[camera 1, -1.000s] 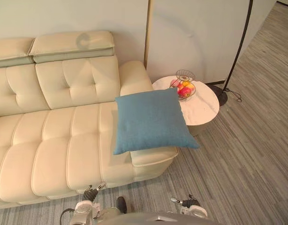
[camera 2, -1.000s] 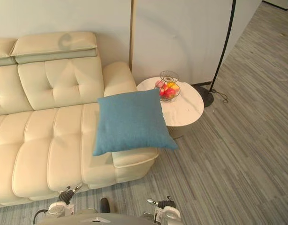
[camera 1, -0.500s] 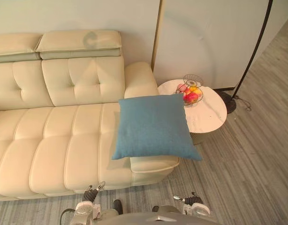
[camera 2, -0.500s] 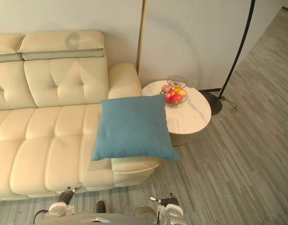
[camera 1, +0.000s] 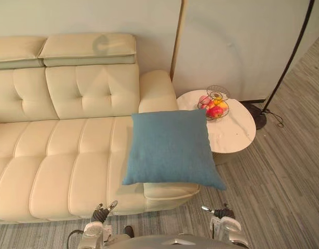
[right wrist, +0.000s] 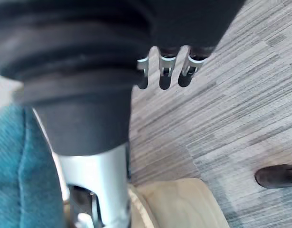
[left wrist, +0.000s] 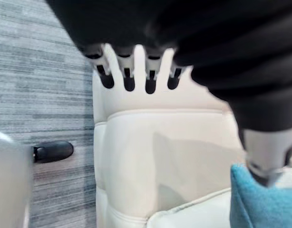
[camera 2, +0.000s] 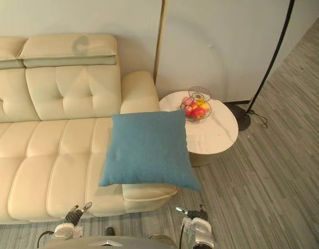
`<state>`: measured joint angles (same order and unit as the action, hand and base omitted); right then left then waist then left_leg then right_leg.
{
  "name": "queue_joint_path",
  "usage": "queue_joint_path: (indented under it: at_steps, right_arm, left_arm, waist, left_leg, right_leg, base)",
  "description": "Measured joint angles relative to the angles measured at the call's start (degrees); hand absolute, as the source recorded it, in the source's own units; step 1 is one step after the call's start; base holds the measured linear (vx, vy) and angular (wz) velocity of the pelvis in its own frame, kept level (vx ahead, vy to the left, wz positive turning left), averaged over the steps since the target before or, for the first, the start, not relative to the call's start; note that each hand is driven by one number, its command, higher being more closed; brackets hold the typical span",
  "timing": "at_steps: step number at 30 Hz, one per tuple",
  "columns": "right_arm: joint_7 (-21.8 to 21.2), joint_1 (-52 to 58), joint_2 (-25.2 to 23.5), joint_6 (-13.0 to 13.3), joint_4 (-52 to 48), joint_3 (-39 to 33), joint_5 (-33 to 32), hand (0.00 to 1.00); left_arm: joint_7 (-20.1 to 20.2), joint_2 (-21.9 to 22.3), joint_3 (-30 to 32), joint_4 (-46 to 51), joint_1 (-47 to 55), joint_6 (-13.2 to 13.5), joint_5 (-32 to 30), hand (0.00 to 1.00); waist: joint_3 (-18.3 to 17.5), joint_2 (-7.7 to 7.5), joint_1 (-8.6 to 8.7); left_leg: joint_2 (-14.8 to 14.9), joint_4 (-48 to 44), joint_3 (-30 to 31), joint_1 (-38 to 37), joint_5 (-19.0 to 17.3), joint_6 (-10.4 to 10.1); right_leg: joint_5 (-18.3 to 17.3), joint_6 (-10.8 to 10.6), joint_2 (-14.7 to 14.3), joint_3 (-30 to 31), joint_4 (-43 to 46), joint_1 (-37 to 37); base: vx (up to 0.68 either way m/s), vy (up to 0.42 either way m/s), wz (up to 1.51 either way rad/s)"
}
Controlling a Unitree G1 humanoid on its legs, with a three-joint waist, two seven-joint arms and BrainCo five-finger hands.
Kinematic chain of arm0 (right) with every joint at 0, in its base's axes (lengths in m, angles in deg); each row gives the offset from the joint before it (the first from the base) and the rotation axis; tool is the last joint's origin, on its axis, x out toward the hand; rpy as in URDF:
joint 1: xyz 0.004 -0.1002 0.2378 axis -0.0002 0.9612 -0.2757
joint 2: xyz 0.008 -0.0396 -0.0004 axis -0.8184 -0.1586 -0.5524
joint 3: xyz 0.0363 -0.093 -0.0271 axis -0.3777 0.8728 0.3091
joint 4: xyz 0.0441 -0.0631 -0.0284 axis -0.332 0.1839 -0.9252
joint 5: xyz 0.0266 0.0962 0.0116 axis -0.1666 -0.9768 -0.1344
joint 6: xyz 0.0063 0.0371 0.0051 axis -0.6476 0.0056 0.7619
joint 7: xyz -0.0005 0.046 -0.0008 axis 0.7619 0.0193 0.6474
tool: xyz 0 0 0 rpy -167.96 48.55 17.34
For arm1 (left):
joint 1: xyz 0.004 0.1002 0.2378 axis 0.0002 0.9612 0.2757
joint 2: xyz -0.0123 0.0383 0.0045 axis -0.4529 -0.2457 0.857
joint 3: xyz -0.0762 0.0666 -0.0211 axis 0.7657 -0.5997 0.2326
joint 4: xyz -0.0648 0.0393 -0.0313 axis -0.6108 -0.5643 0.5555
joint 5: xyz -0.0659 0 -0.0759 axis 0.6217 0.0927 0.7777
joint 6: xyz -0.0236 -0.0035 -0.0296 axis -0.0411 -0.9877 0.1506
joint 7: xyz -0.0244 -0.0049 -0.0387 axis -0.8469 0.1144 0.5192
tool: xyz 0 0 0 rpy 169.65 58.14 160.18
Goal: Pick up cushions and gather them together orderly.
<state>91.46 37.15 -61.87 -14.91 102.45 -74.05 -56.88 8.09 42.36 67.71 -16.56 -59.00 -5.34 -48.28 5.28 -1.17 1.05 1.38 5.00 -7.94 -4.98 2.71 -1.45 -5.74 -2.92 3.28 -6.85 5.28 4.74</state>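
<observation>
Left eye view, whole cushion [camera 1: 170, 148], wrist views, corners

Bright, even indoor light; soft shadow beneath the blue cushion [camera 1: 170, 148] (on the cream sofa [camera 1: 55, 155])

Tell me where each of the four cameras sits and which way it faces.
Left eye view: on the head, looking down at the sofa, the blue cushion over its right end and the round side table; the left hand and right hand show at the bottom edge.
Right eye view: same head, slightly offset, same scene and hands.
Left wrist view: looks along the left hand's open fingers at the sofa's front.
Right wrist view: looks along the right hand's open fingers at the floor.
Shared: both wrist views catch the blue cushion's edge.
</observation>
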Motion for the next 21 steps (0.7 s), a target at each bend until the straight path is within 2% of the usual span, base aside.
queue_joint_path:
  at_steps: [2, 3, 6, 12, 18, 21]
  right_arm:
    - [0.1, 0.2, 0.0, 0.0, -1.8, -1.0, 0.0, 0.00]
    - [0.4, 1.2, 0.5, 0.0, -5.8, -2.7, 0.1, 0.00]
    - [1.3, 2.0, 1.8, -0.1, -9.8, -3.2, 0.6, 0.00]
    - [2.4, 1.8, 5.1, 0.0, -17.4, -4.7, 2.5, 0.00]
    - [2.3, 0.3, 6.1, -0.2, -22.0, -4.0, 3.3, 0.00]
    - [1.8, -2.4, 8.8, -0.1, -23.0, -0.2, 3.2, 0.00]
  left_arm:
    - [0.0, -0.5, 0.3, 1.1, 0.0, 0.0, 0.0, 0.00]
    - [0.0, -1.3, 2.2, 3.2, 0.1, 0.0, 0.3, 0.00]
    - [-0.2, -1.8, 4.3, 5.6, 0.5, 0.0, 1.5, 0.00]
    - [-1.2, -3.3, 4.5, 11.2, 0.9, 0.1, 2.2, 0.00]
    - [-1.3, -4.2, 4.3, 14.8, 0.2, 0.1, 2.2, 0.00]
    - [-1.3, -5.2, 3.5, 15.6, -1.7, 0.1, 2.3, 0.00]
  waist:
    - [0.0, 0.01, 0.34]
    - [-0.1, 0.34, 0.92]
    - [-0.3, 0.74, 0.90]
    - [-1.1, 1.54, 1.47]
    - [-1.4, 1.68, 1.79]
    - [-1.4, 1.75, 2.11]
  left_leg:
    - [-0.1, 0.0, -0.1, 0.3, 0.0, 0.0]
    - [0.0, 0.0, -0.7, 1.0, 0.0, 0.0]
    - [0.1, 0.0, -1.6, 1.1, -0.1, -0.2]
    - [0.1, 0.0, -2.9, 2.0, -0.2, 0.0]
    - [0.0, 0.0, -3.2, 2.3, 0.0, 0.3]
    - [0.0, 0.0, -3.3, 2.6, 0.1, 0.3]
  right_leg:
    - [0.0, 0.0, 0.1, 0.1, -0.1, -0.4]
    - [0.6, -0.1, 0.0, 0.4, -0.2, -1.3]
    - [0.8, 0.0, -0.1, 1.6, -0.5, -2.1]
    - [2.2, -0.3, -0.3, 3.1, -3.0, -2.5]
    - [3.7, -0.5, -0.2, 3.4, -4.0, -2.4]
    - [3.8, -0.6, -0.3, 3.4, -4.2, -2.5]
  base:
    - [-0.12, 0.010, -0.07]
    - [-0.14, 0.010, -0.10]
    - [-0.12, 0.012, -0.20]
    - [-0.06, 0.018, -0.13]
    - [0.06, -0.001, -0.05]
    - [0.08, -0.008, -0.03]
